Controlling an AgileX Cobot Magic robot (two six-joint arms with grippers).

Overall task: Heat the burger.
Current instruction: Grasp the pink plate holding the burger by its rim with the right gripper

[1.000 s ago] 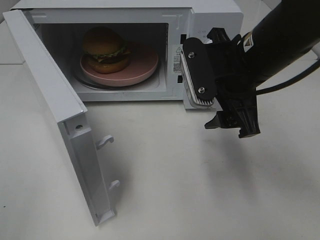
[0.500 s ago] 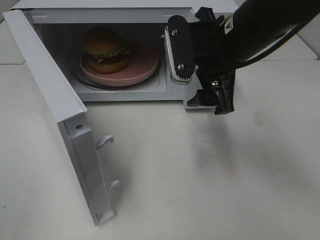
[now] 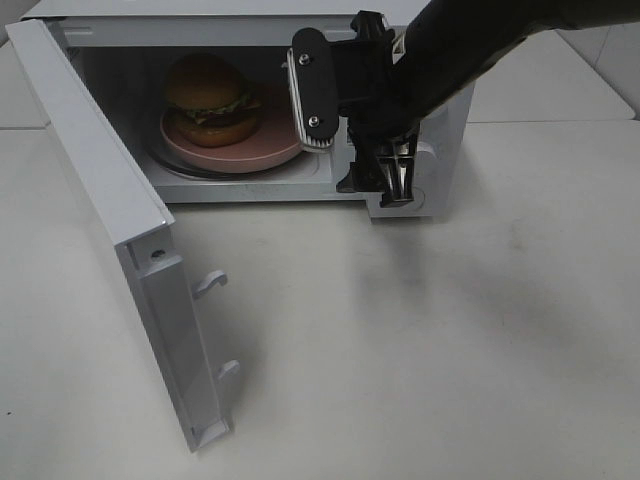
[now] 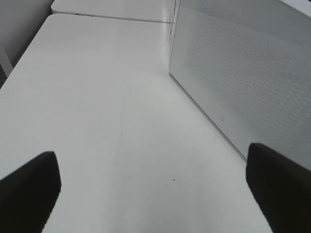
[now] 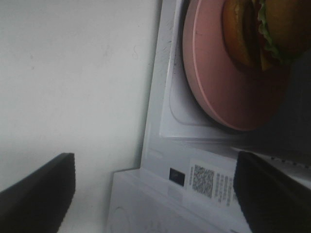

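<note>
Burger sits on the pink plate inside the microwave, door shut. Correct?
Not quite: the door is swung wide open, as the exterior high view shows. The rest holds: the burger sits on the pink plate inside the microwave.

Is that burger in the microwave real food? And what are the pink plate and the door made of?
The burger looks like a plastic or rubber model: its bun is evenly glossy, the lettuce frill stiff; real food cannot be ruled out. The pink plate seems matte plastic or ceramic, evenly coloured. The door looks like white moulded plastic, with latch hooks.
</note>
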